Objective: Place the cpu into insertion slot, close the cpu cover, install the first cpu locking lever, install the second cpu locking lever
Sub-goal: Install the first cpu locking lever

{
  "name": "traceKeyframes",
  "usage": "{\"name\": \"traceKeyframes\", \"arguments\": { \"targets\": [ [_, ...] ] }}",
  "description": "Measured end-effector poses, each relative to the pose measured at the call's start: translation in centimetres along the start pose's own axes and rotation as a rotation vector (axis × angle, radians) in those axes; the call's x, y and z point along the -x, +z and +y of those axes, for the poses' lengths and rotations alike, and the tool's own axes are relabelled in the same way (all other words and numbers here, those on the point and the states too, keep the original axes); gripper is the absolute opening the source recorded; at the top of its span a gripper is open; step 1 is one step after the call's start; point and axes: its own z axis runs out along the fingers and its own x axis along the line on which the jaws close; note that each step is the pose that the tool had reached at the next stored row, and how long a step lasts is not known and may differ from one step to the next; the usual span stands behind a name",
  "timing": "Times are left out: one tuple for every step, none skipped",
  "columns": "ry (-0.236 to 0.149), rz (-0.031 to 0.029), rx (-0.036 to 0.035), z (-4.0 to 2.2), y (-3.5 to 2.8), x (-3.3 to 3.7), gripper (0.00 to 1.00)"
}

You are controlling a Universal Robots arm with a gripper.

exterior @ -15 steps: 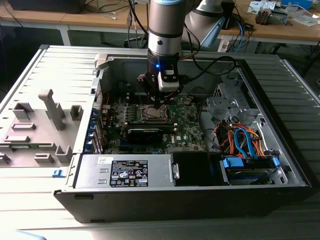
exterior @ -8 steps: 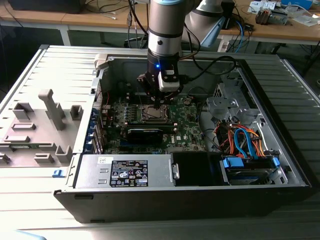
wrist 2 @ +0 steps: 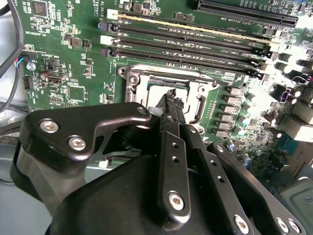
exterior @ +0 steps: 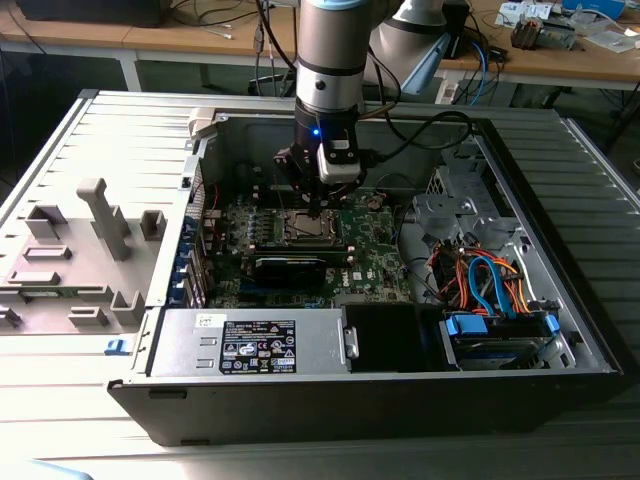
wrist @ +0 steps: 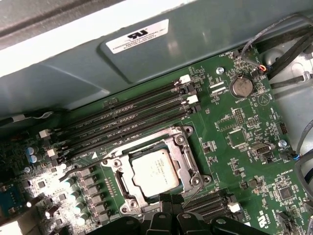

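Observation:
The cpu, a pale silvery square, lies flat in the insertion slot on the green board. The cpu cover, a silver frame, lies down around the chip's face. A thin metal lever sticks out from one side of the socket. My gripper is shut with nothing between its fingers, its tips just at the socket's edge. In the second wrist view the gripper points its joined black tips at the socket frame. In the exterior view the gripper hangs directly over the socket.
The board sits inside an open computer case. Long black memory slots run beside the socket. A power supply and a bundle of coloured cables lie toward the case's front. A grey fixture tray stands at the exterior view's left.

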Motion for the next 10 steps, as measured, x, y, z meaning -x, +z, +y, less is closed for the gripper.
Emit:
{"name": "traceKeyframes", "arguments": {
  "targets": [
    [-0.001, -0.0001, 0.0, 0.0, 0.0, 0.0, 0.11],
    [-0.003, -0.0001, 0.0, 0.0, 0.0, 0.0, 0.11],
    [-0.004, -0.0003, 0.0001, 0.0, 0.0, 0.0, 0.11],
    [-0.006, -0.0004, 0.0, 0.0, 0.0, 0.0, 0.11],
    [-0.007, -0.0005, 0.0001, 0.0, 0.0, 0.0, 0.11],
    [-0.009, -0.0006, 0.0001, 0.0, 0.0, 0.0, 0.11],
    [-0.011, -0.0008, 0.0001, 0.0, 0.0, 0.0, 0.11],
    [-0.012, -0.0008, 0.0, 0.0, 0.0, 0.0, 0.11],
    [-0.015, -0.001, 0.0, 0.0, 0.0, 0.0, 0.11],
    [-0.017, -0.0012, 0.0001, 0.0, 0.0, 0.0, 0.11]
  ]
}}
